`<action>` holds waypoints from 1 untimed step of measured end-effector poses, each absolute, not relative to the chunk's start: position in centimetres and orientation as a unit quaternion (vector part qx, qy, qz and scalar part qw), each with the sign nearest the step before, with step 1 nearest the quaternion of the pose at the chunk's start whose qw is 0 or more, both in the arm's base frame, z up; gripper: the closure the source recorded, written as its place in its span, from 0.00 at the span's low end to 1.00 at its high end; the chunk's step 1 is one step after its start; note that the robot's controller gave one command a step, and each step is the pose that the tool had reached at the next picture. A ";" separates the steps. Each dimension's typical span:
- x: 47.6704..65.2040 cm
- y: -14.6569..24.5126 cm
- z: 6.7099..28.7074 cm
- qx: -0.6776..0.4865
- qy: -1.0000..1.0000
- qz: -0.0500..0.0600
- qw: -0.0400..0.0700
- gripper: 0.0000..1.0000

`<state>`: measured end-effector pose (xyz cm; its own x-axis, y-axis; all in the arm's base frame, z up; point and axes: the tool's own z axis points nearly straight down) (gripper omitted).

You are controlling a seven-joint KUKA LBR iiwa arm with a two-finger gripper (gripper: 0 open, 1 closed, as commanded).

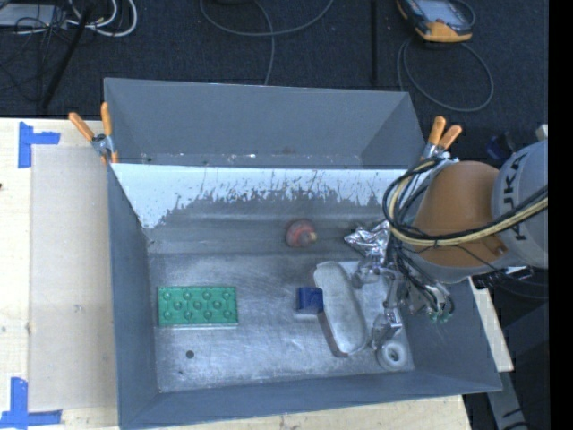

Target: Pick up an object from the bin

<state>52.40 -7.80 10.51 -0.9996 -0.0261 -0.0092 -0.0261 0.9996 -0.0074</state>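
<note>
Nearest the lens: orange wrist cover (461,213), looped with dark and yellow cables (403,206), reaching in from the right over the grey bin (260,133).

Item 1. Gripper (388,334). It is placed low over the floor toward the bin's right near corner, just beside the near end of a clear oblong piece (340,316). Whether it is spread or clamped cannot be told. Nothing is seen to be carried.

Item 2. Clear oblong piece. It is laid flat on the floor, right of centre. Its long axis is run from the far wall toward the near wall and slightly slanted, so that the near end is pointed at the right near corner.

Item 3. Blue block (310,300). It is set against or just beside the left flank of the clear piece.

Item 4. Green studded plate (197,306). It is laid flat on the left floor, well apart.

Item 5. Pinkish ball (301,233) at the foot of the far slope, with a crumpled foil wad (367,237) near it on the right.

Status: the pick is judged not yet done. Everything listed is resting on the floor, so the grasp and the lift are left.
</note>
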 end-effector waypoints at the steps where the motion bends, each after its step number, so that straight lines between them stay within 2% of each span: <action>1: 55.9 -5.7 10.0 -0.049 0.999 -0.004 0.021 0.00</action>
